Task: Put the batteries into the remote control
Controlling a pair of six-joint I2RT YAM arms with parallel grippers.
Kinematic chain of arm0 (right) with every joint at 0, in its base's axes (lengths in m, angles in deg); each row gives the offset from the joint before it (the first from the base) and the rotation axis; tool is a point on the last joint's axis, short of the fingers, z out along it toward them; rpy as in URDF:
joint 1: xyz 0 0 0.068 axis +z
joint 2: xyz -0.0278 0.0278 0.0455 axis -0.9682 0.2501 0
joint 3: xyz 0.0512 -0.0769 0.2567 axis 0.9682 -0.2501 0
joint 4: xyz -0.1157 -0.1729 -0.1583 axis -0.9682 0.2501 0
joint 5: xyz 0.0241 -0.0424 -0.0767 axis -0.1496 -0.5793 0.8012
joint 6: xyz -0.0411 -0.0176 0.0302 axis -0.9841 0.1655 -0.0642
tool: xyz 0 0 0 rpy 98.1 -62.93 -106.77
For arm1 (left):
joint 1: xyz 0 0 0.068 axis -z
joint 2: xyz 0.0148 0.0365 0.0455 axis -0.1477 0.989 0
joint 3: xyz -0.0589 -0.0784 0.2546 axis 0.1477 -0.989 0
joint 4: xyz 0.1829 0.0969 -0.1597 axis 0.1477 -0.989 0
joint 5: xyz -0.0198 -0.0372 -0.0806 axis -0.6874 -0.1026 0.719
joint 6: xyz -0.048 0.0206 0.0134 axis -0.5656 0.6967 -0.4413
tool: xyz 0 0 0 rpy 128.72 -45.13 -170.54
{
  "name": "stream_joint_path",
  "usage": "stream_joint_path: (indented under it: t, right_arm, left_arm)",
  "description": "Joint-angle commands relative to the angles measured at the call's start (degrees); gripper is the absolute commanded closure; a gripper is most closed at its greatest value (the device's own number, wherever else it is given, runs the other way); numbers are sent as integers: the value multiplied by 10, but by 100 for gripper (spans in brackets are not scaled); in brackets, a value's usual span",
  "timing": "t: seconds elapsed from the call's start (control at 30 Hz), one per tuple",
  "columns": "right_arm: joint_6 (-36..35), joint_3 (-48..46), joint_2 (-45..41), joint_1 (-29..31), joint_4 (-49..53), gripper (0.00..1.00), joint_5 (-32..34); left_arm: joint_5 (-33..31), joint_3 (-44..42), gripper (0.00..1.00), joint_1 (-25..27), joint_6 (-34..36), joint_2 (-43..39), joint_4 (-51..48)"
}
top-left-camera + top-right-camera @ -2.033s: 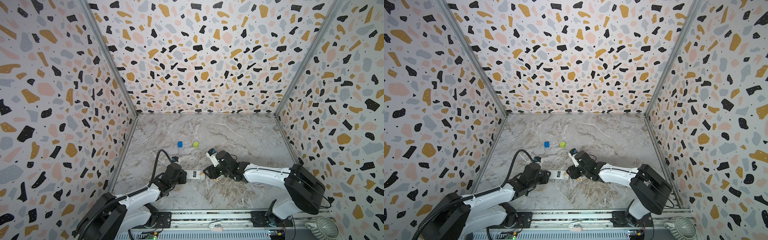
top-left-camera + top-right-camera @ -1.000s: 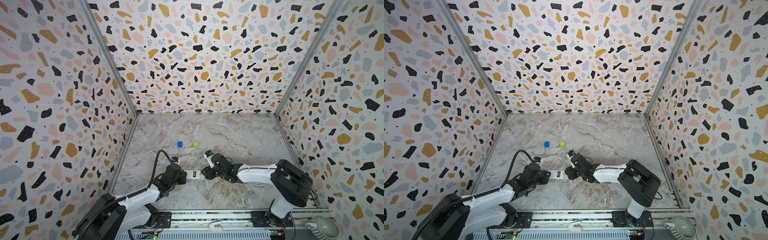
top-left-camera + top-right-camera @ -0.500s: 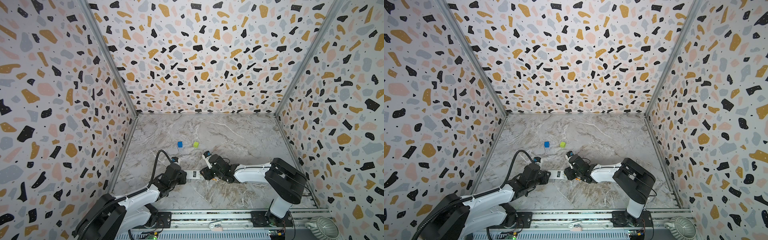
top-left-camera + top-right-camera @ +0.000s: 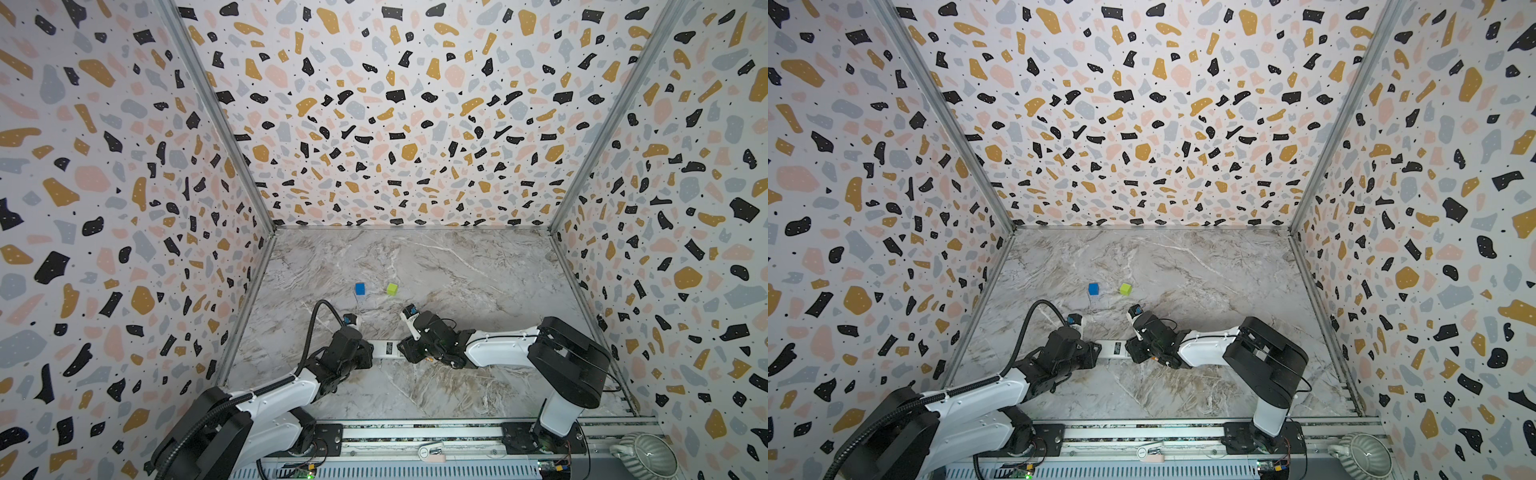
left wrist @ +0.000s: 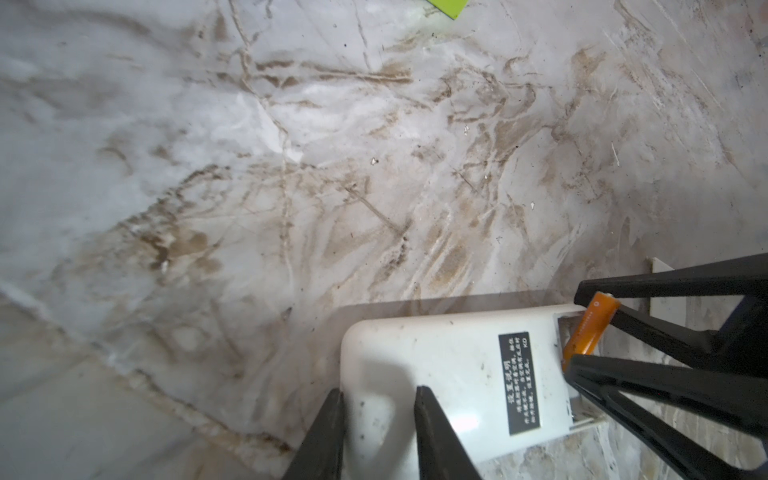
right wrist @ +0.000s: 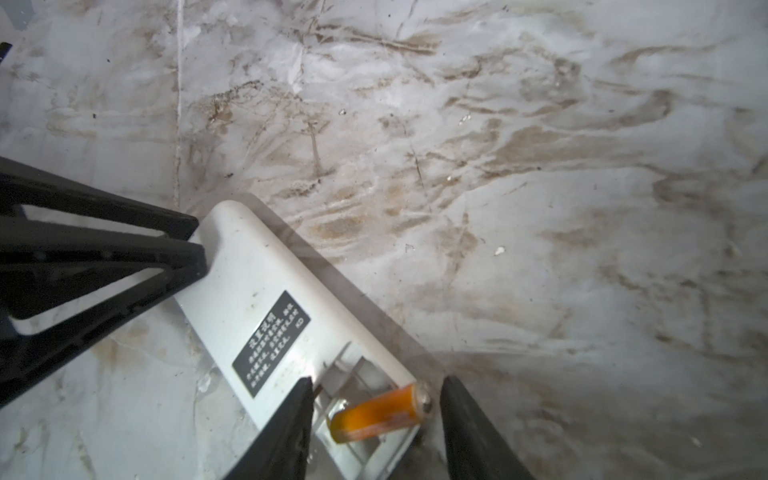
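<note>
Remote control point(image 5: 449, 365) back-up on table point(image 6: 540, 208), left end effector point(image 5: 378, 390) clamped on its far end. One battery point(image 6: 378, 413) lies crosswise over the open bay point(image 6: 357, 374), pale tip past the rim, between right end effector's point(image 6: 378, 380) parted fingers point(image 6: 286, 428) (can't tell if gripped); right arm nearer

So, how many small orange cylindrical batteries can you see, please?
2: one orange cylindrical battery lies askew across the oblong white plastic remote's open compartment, between the right gripper's fingers. Another is partly hidden by the right gripper.

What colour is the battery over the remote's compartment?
Orange, pale tip: the small cylindrical battery shows best in the right wrist view.
</note>
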State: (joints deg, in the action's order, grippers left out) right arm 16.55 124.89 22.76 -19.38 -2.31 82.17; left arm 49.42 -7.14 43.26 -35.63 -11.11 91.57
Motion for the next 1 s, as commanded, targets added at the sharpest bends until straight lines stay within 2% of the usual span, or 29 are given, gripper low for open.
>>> stream_joint_path:
  t: [0.0,0.23,0.57,0.97]
  right_arm:
    - [-14,22,-24,1,21,44,11]
    - [-35,26,-41,-9,40,41,17]
    - [-170,65,-36,-15,113,44,2]
    - [-181,63,-25,-20,111,57,-46]
  left_arm:
    - [7,-16,69,0,3,2,-26]
    - [7,-15,69,0,3,1,-27]
    - [7,-14,69,0,3,1,-30]
    - [6,-12,69,0,3,7,-31]
